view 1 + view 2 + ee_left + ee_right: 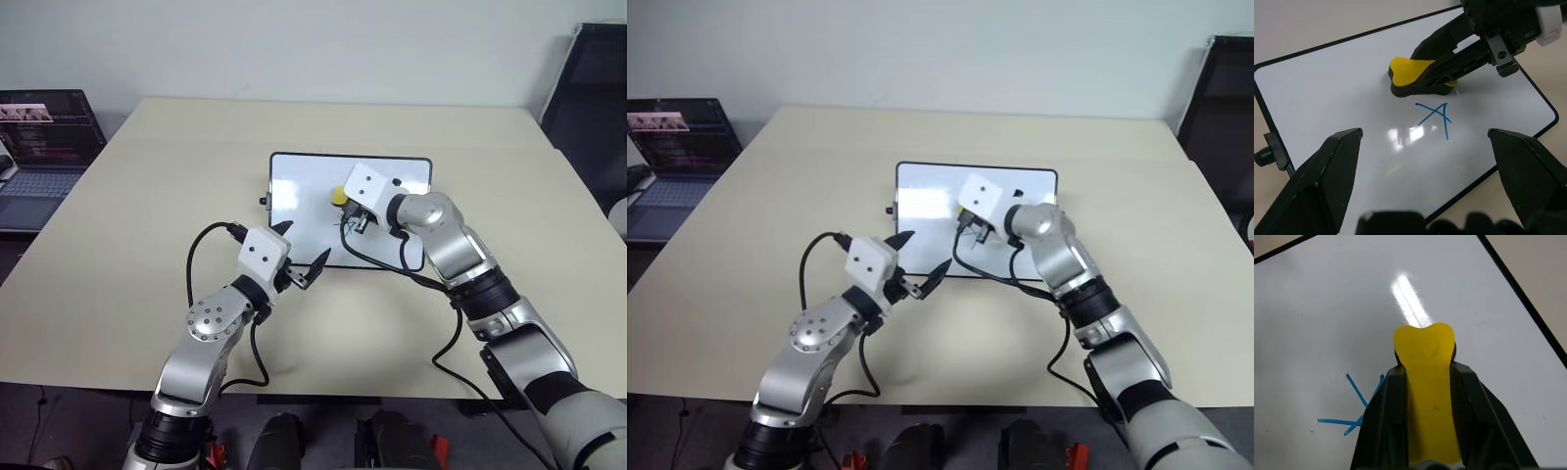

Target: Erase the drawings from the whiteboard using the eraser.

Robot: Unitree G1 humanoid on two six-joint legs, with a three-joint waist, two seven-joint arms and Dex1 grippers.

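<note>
The whiteboard (pixel 304 191) lies flat on the table, with my right hand over its middle. My right gripper (pixel 1425 369) is shut on the yellow eraser (pixel 1424 347), whose dark underside rests on the board (pixel 1327 107). One of the drawings, a blue crossed star-like sketch (pixel 1436 116), shows right beside the eraser (pixel 1409 74) on the side nearer me. My left gripper (pixel 300 247) stands open and holds nothing. It hovers over the board's near left part and points at the sketch.
An open laptop (pixel 44 147) stands past the table's left edge. A dark flat panel is at the back right. The beige table (pixel 147 215) spreads wide around the board. Black cables hang from both wrists.
</note>
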